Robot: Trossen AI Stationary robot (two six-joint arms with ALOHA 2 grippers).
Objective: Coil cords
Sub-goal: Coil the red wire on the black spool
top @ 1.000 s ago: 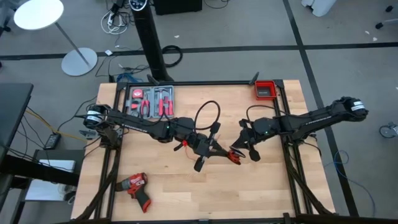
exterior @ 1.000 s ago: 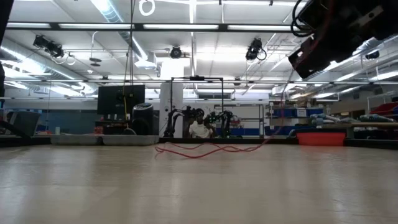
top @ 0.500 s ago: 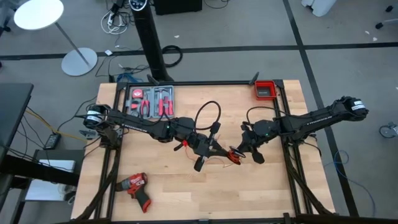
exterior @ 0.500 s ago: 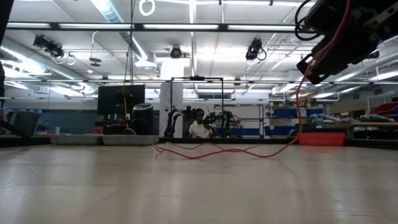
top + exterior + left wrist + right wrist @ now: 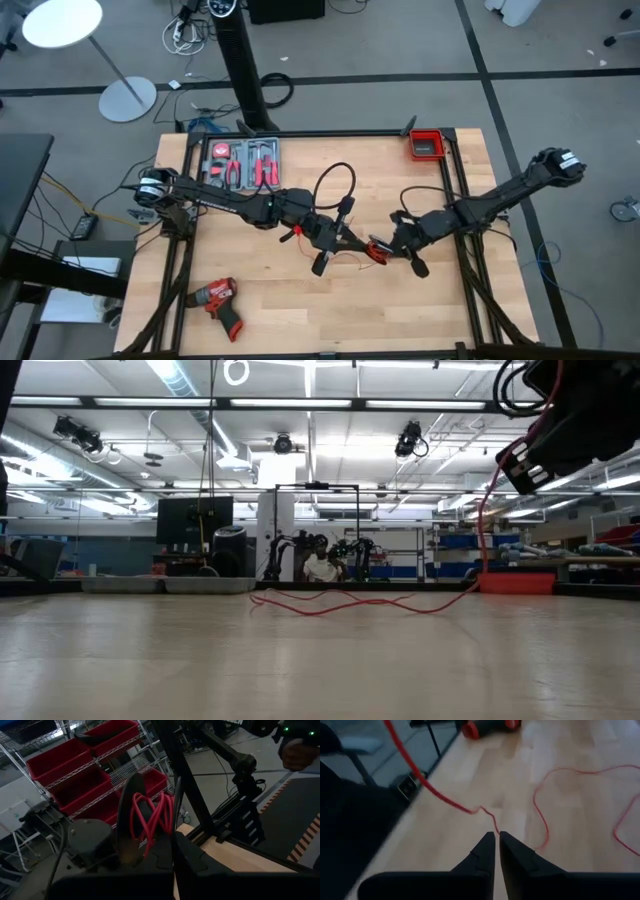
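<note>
A wide workshop with ceiling strip lights and shelving of red bins surrounds the pale wooden table [image 5: 300,310], which sits inside a black frame. On the table, a grey tray of red tools lies toward eleven o'clock, a small red bin [image 5: 426,145] toward one o'clock, and a red drill [image 5: 218,300] toward seven o'clock.

The left gripper [image 5: 335,243] hangs close to the table's centre, its arm reaching in from nine o'clock. Its fingers are closed, and several turns of the red wire [image 5: 150,817] are wound round one finger; in the left wrist view those loops stand upright, their long axis running along the finger.

The black cable [image 5: 335,185] rises from that gripper as a loop arching toward twelve o'clock.

From the coil, the red wire's free length trails toward three o'clock to the right gripper [image 5: 400,250], just beside the left one, whose arm comes in from three o'clock. The right gripper's fingers [image 5: 520,855] are pressed nearly together; the wire runs up to their tips, though whether it is pinched I cannot tell. In the low view the wire [image 5: 345,603] lies across the tabletop in shallow waves, mostly side to side, then climbs steeply to the raised gripper [image 5: 520,470].
</note>
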